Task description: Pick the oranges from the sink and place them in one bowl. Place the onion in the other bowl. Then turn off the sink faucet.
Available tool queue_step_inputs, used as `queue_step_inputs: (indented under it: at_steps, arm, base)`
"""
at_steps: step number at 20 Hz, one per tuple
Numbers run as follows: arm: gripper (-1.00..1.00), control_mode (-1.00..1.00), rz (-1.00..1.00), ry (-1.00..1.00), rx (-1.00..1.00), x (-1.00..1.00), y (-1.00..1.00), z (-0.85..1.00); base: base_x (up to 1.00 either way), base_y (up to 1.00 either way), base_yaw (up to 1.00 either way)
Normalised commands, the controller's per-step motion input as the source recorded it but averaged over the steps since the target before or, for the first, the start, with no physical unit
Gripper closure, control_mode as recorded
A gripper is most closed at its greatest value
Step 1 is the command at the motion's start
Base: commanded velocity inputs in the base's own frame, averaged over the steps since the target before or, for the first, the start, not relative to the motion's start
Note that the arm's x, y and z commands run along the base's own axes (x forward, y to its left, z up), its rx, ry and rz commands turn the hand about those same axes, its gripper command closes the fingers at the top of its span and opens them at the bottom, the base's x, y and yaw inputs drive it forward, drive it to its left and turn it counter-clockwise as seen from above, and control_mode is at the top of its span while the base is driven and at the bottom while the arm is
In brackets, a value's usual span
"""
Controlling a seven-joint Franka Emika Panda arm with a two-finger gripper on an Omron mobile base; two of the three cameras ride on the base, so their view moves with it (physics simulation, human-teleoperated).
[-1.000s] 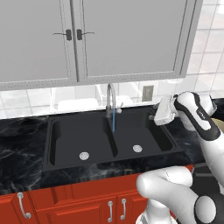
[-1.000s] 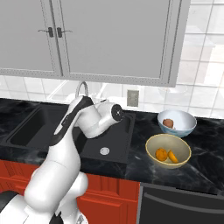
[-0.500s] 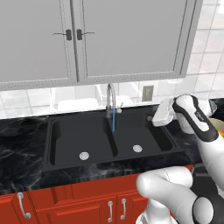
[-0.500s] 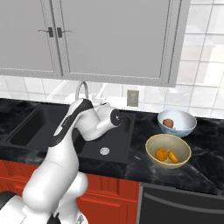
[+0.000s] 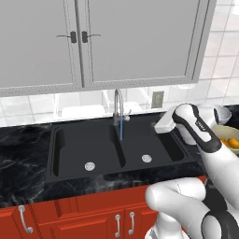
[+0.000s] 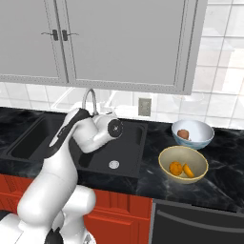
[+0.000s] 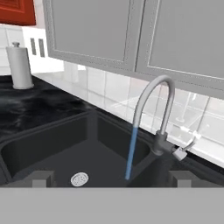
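Sink faucet: slim silver gooseneck with a small side lever low on its right in the hand view, standing at the back of the sink over the divider between the two basins; a thin blue stream of water falls from the spout, so it is running. Sink: black, double basin, a round pale drain in each, both basins bare of fruit. Oranges: two, lying side by side in the yellow-tan bowl on the black marbled counter to the right of the sink. Onion: reddish-brown, resting in the pale blue-white bowl, which stands just behind the yellow-tan one, nearer the tiled wall. Gripper: jaws spread wide, holding nothing, the two dark fingertips far apart with the faucet and stream between them in the hand view; the hand hangs above the right basin, facing the faucet. Surroundings: grey wall cabinets above, red base cabinets below, a wall outlet right of the faucet, a paper-towel roll on the far counter.
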Motion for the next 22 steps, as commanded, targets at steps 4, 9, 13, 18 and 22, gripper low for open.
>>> queue_step_inputs:
  at_steps: [4,9,13,18,22]
  arm:
    - [-1.0,-1.0,-0.05,0.04,0.01,0.24,0.01,-0.15]
    - [-1.0,-1.0,-0.01,0.03,0.02,0.24,0.0,-0.1]
    - [-1.0,-1.0,0.0,0.01,0.05,0.26,-0.03,-0.04]
    - [-1.0,-1.0,0.0,0.0,0.05,0.19,-0.05,-0.01]
    - [-1.0,-1.0,0.0,0.0,0.04,0.19,-0.03,-0.07]
  base:
    - [0.0,0.0,0.0]
    - [0.0,0.0,0.0]
    - [0.0,0.0,0.0]
    - [0.0,0.0,0.0]
    - [0.0,0.0,0.0]
